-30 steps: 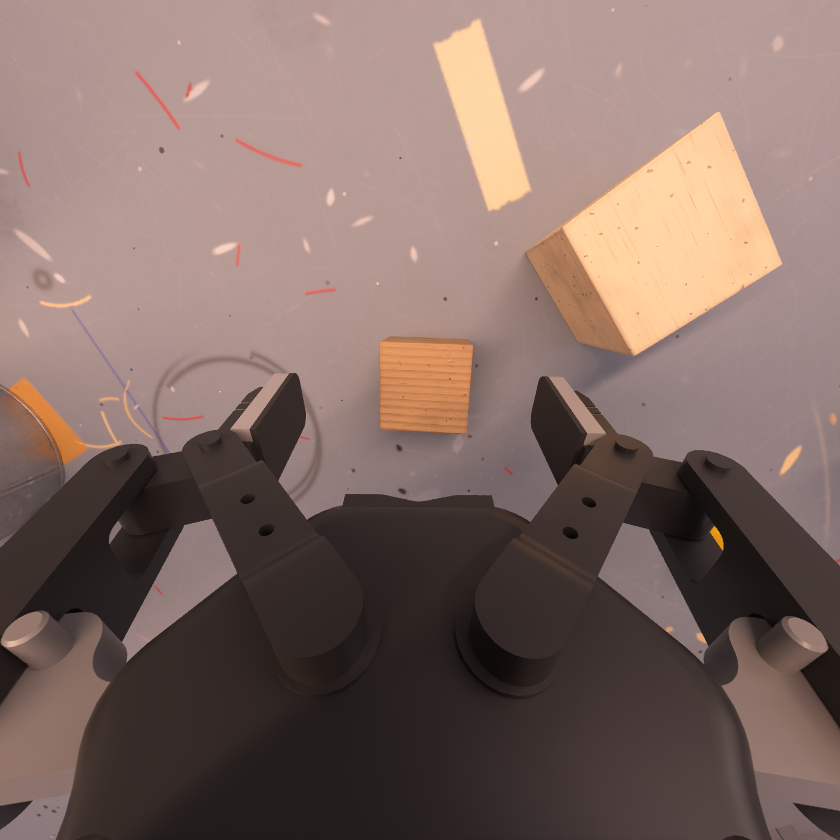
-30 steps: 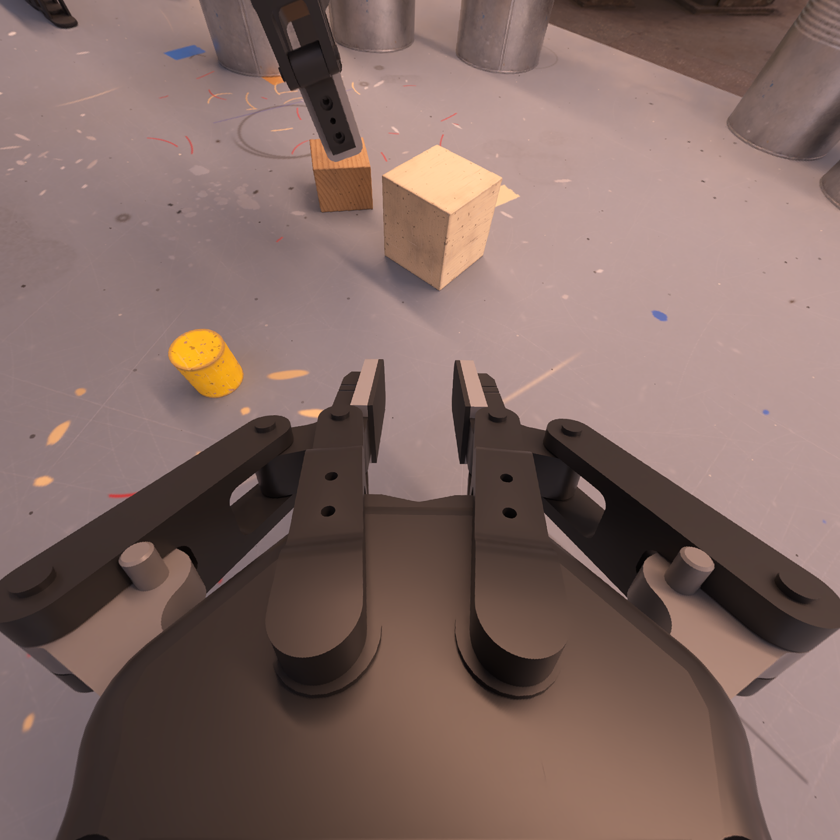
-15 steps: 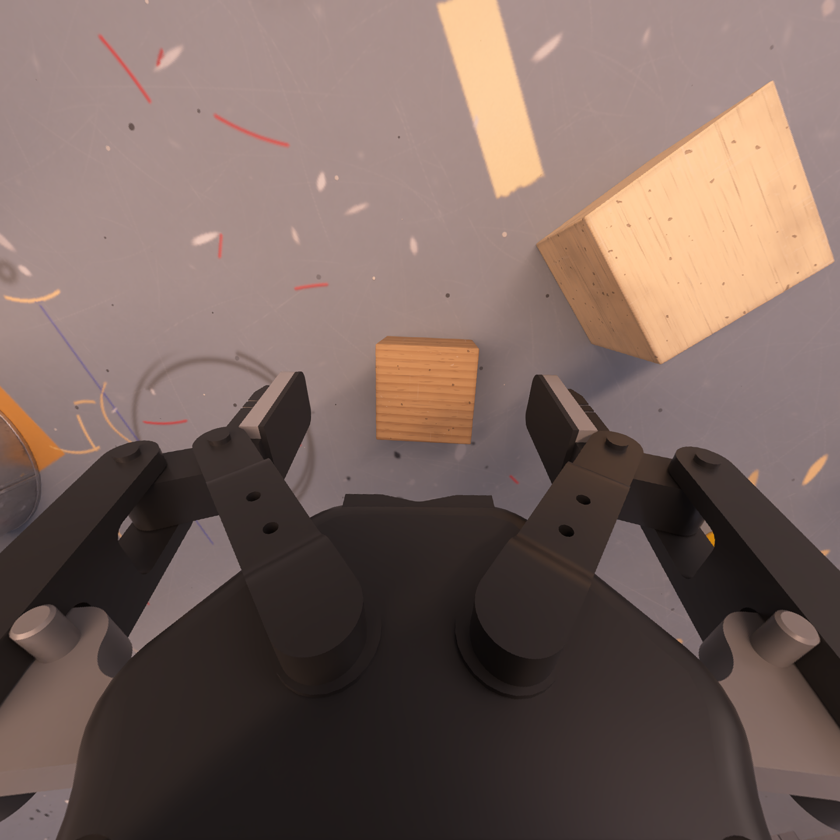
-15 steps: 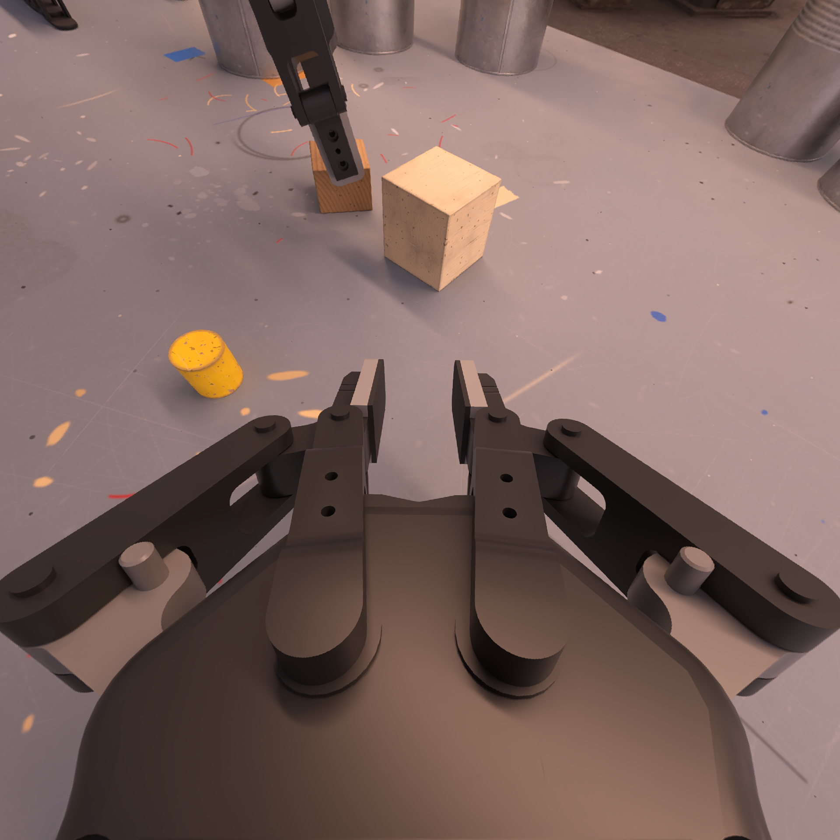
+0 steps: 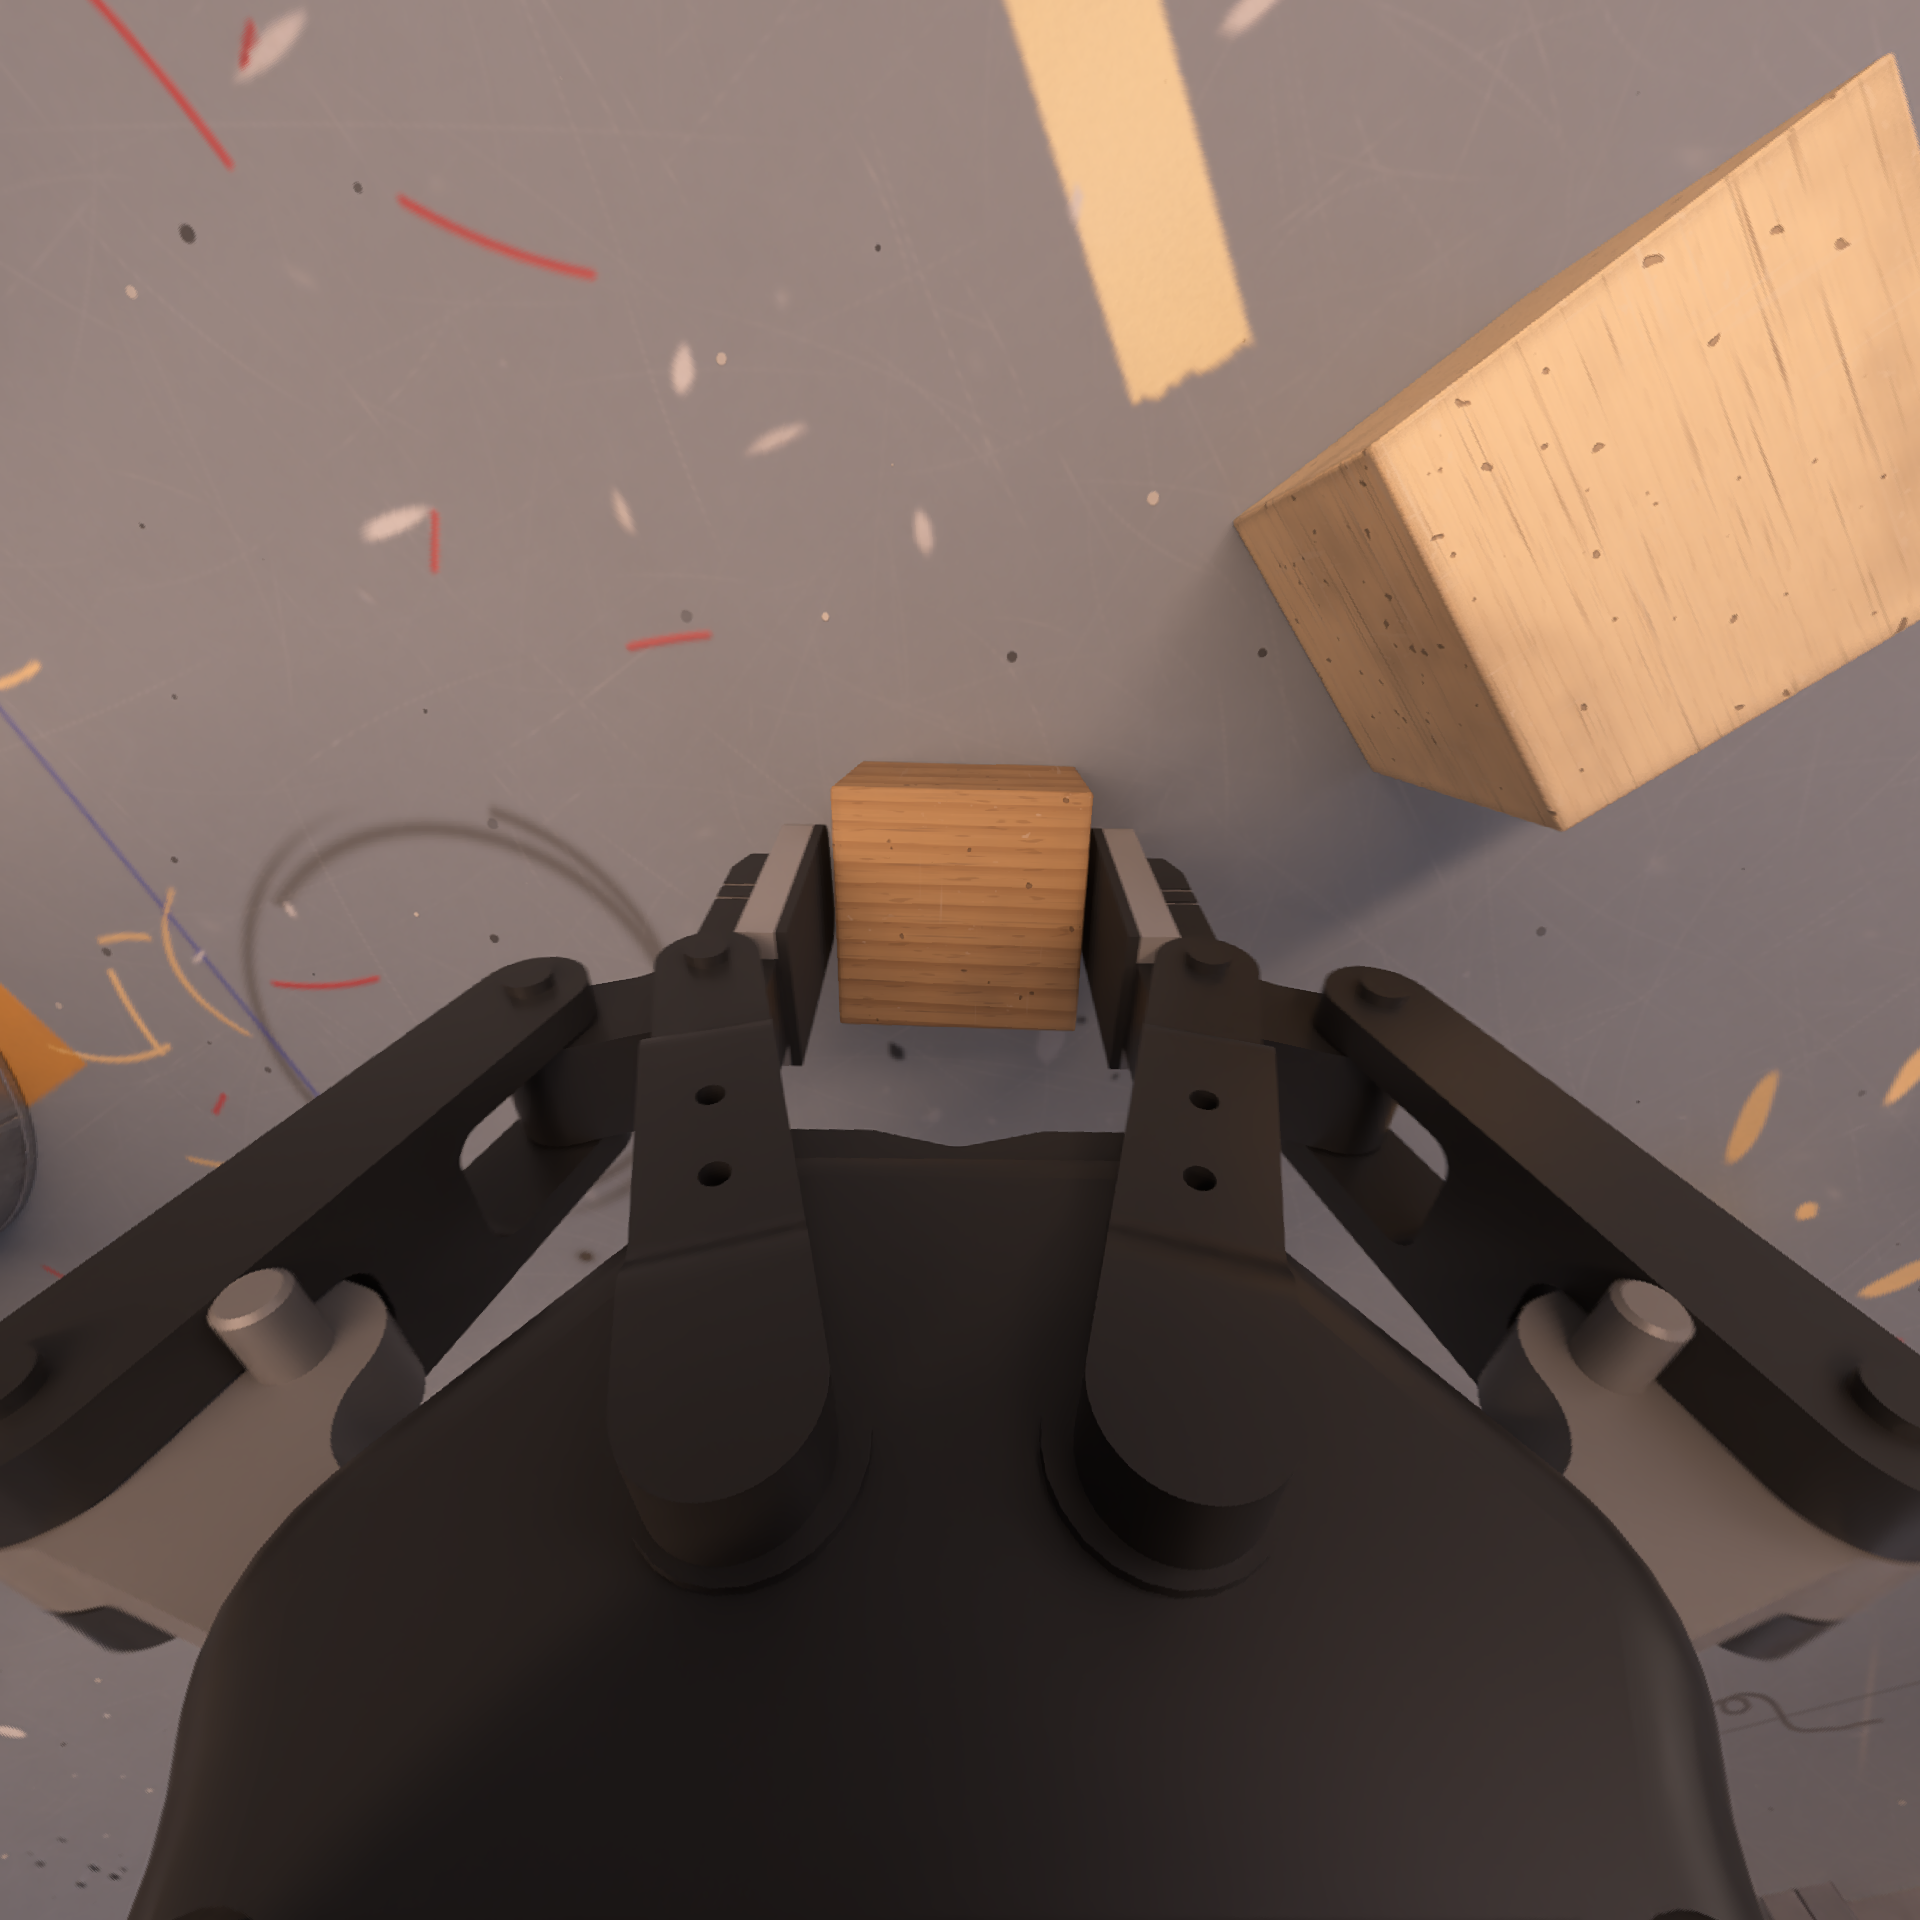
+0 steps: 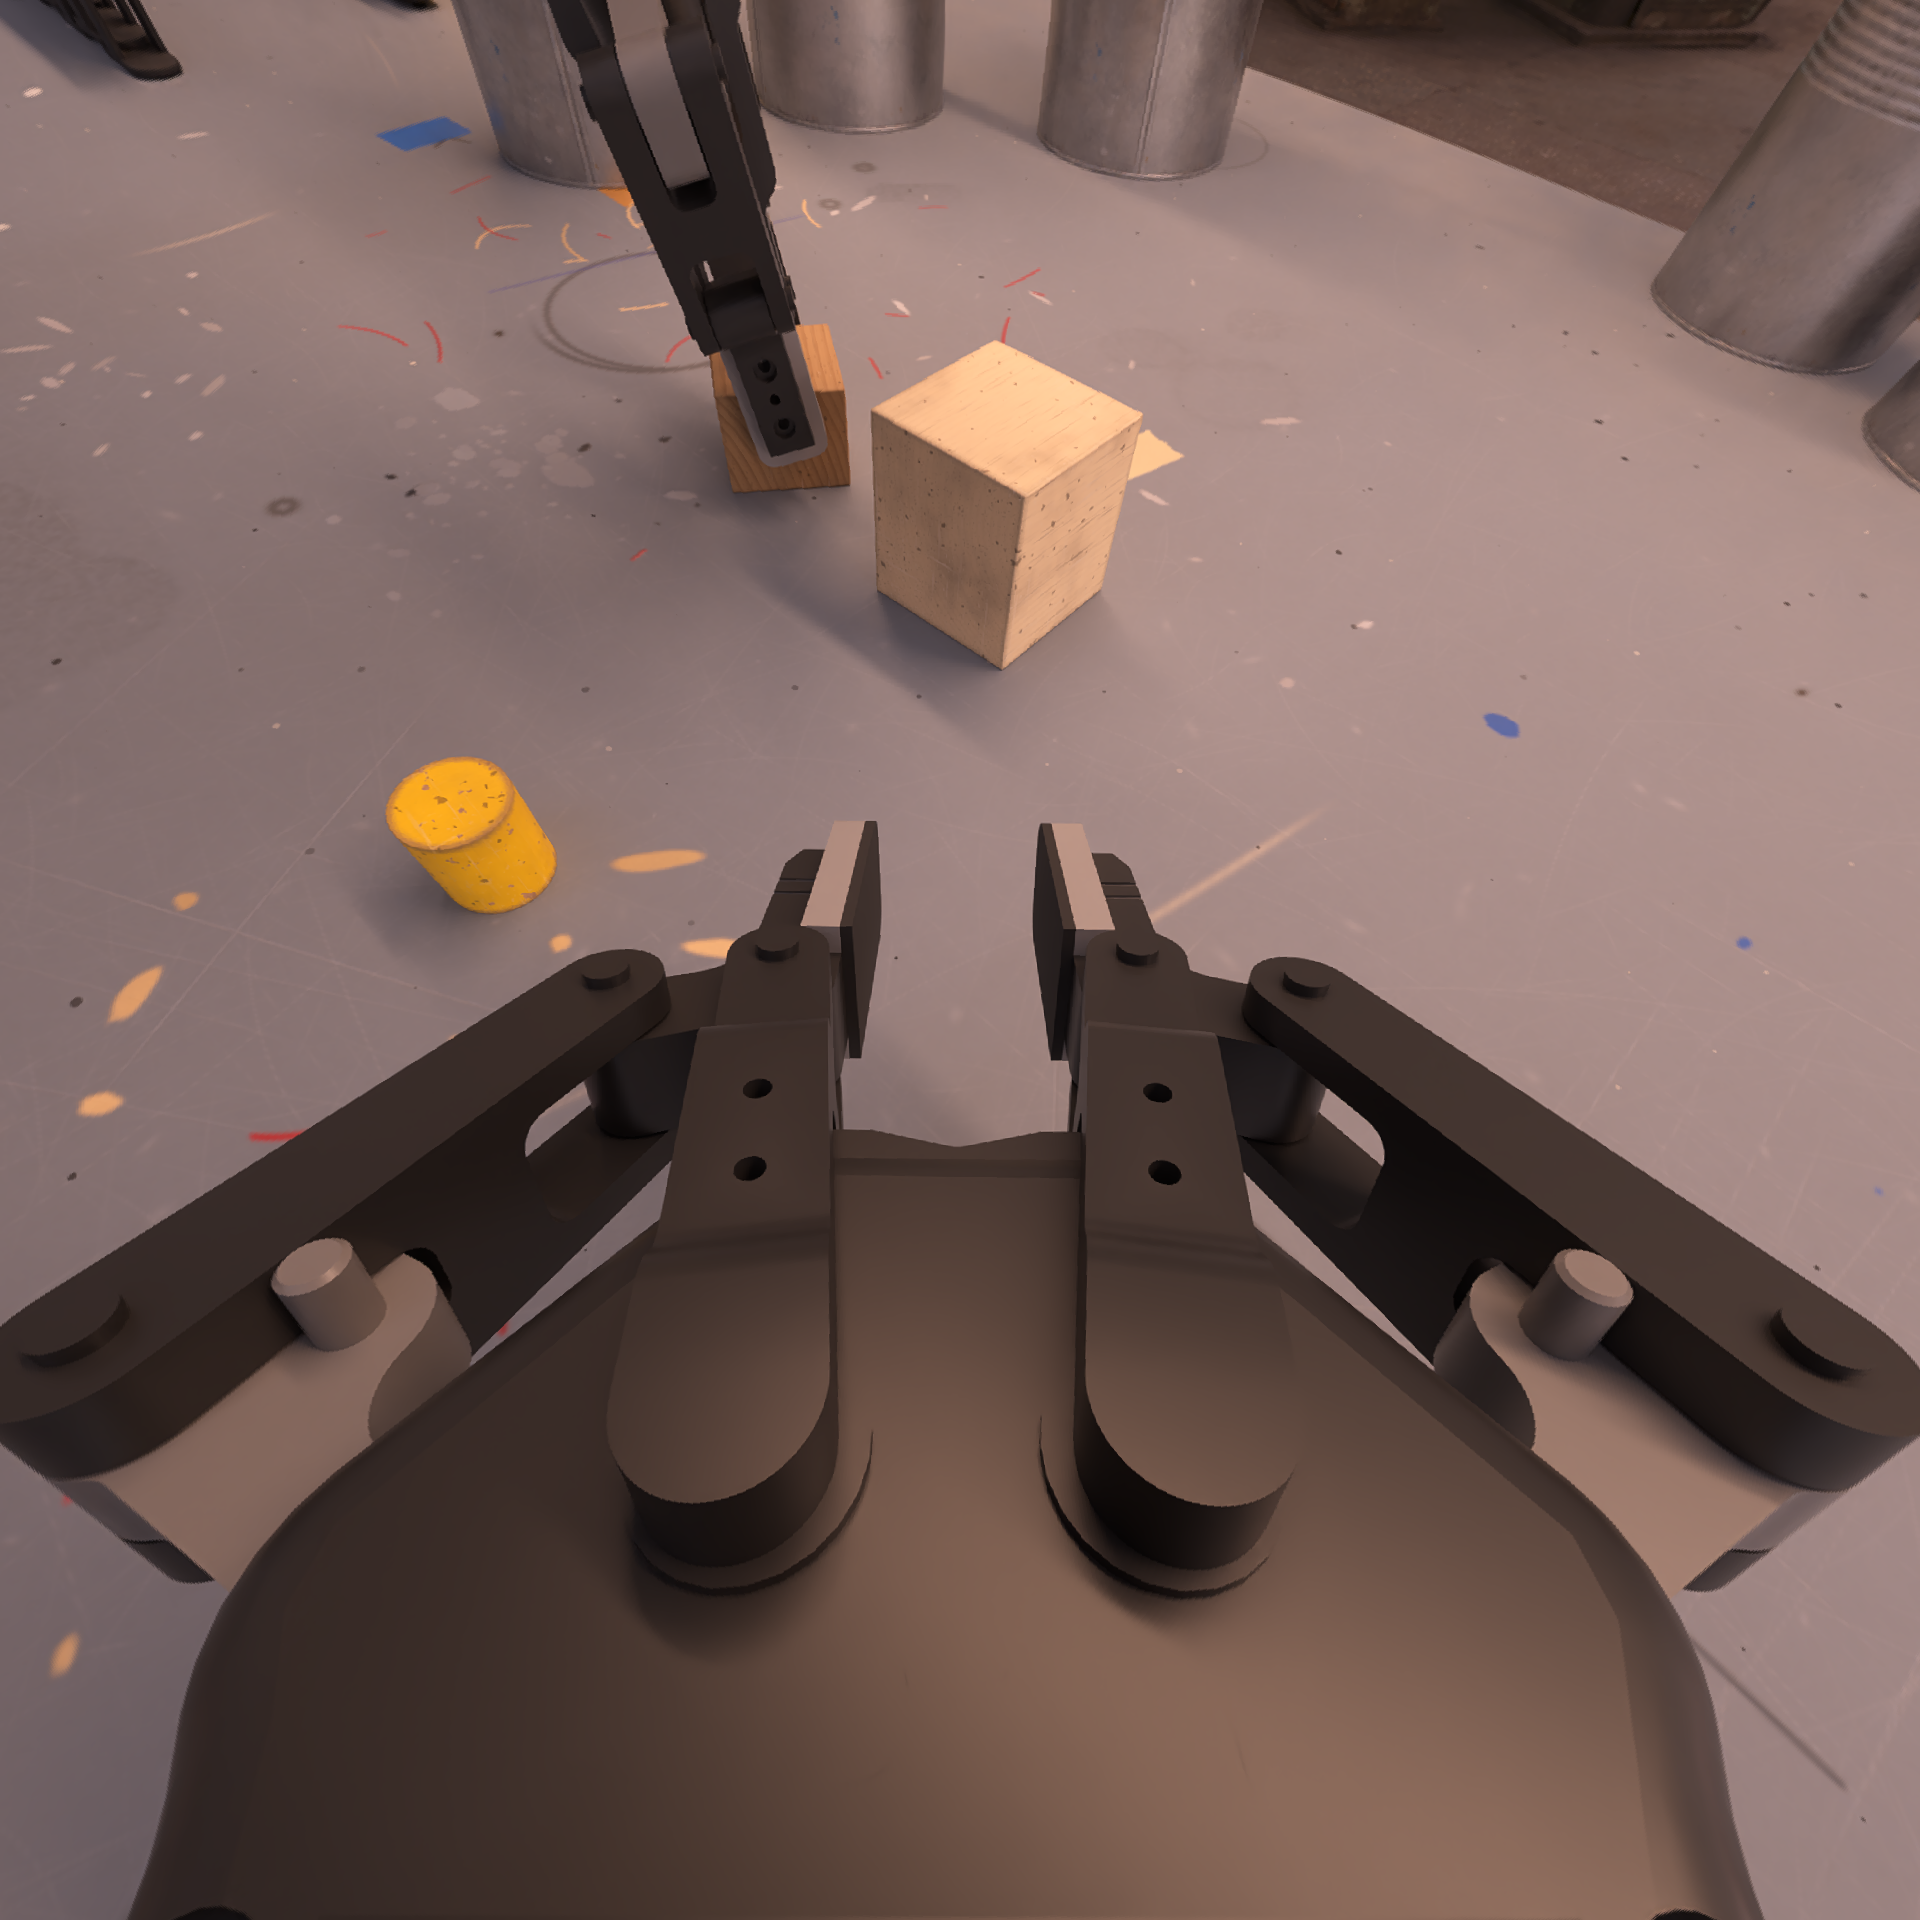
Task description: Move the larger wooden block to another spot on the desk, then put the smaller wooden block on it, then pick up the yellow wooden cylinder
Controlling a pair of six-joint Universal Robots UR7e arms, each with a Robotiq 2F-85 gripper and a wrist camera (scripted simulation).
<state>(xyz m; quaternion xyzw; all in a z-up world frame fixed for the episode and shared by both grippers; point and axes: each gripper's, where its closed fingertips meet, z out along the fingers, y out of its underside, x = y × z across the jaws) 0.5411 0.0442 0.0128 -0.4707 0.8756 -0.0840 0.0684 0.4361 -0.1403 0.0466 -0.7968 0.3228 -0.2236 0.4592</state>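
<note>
My left gripper [image 5: 961, 868] is shut on the smaller wooden block [image 5: 961, 904], an orange-brown cube that rests on the grey desk [image 5: 520, 468]; its pads press on the cube's two sides. The larger pale wooden block [image 5: 1621, 520] stands to the right of it, apart. In the right wrist view the left arm's finger [image 6: 774, 416] covers most of the smaller block [image 6: 779, 476], next to the larger block [image 6: 997, 499]. The yellow wooden cylinder [image 6: 473, 831] stands nearer, to the left. My right gripper [image 6: 956, 883] is open and empty above the desk.
Several metal cans stand along the back edge [image 6: 852, 62] [image 6: 1143, 83] and at the right [image 6: 1808, 229]. One can shows at the left edge of the left wrist view [image 5: 10, 1143]. A pale tape strip [image 5: 1132, 187] lies flat beyond the blocks.
My left gripper came down around the smaller block and its fingers closed onto the block's sides. The right gripper, the larger block and the cylinder have not moved.
</note>
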